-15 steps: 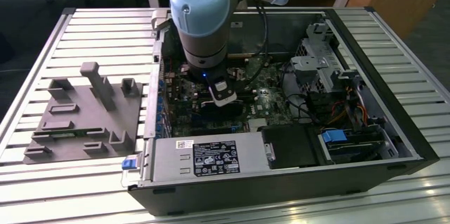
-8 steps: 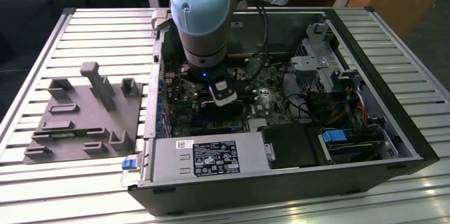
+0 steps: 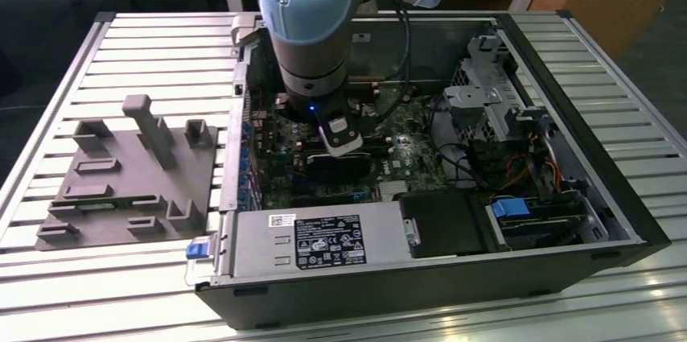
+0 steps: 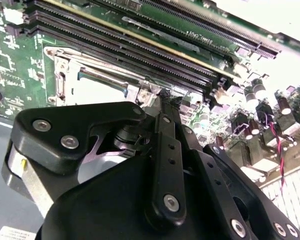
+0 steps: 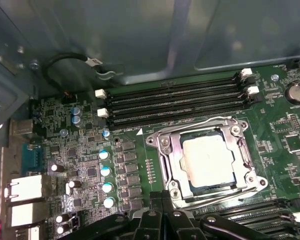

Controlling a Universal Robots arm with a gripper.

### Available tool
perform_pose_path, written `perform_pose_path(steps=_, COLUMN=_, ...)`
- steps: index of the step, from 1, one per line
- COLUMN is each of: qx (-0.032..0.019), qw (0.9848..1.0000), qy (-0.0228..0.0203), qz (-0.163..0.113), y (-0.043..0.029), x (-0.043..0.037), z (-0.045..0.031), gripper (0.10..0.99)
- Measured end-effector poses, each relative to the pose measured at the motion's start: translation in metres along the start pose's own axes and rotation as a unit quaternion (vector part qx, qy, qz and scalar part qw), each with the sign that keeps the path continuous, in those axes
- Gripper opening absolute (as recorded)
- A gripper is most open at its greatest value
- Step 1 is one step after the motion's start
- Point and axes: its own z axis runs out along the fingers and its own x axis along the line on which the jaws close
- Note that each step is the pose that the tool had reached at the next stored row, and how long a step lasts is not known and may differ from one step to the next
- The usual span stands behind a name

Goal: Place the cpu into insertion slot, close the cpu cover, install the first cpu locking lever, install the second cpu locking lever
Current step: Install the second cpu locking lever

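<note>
We count one cpu (image 5: 210,160) seated in the insertion slot (image 5: 197,187), one cpu cover (image 5: 166,150) closed over it, and four memory slots (image 5: 175,102) beside. The claw (image 5: 162,212) hovers close by, fingers pressed together, holding nothing, its black linkage blocking the socket's near edge.

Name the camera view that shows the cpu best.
The first wrist view: the cpu lies unobstructed, framed by the cpu cover. In the second wrist view only a pale patch shows behind the tool. In the exterior view the arm blocks it.
</note>
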Motion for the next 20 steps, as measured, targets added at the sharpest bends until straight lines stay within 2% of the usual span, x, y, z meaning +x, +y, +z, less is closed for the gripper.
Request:
perform_pose_path(steps=8, qx=0.0, qw=1.0, qy=0.0, qz=0.0, y=0.0032, x=-0.0002, z=-0.0093, gripper=0.102)
perform_pose_path(steps=14, qx=0.0013, qw=1.0, qy=-0.0003, qz=0.0, y=0.004, x=-0.0022, z=-0.01, gripper=0.102)
perform_pose_path(steps=20, qx=0.0033, qw=1.0, qy=-0.0006, qz=0.0, y=0.0058, x=-0.0112, z=-0.0092, gripper=0.102)
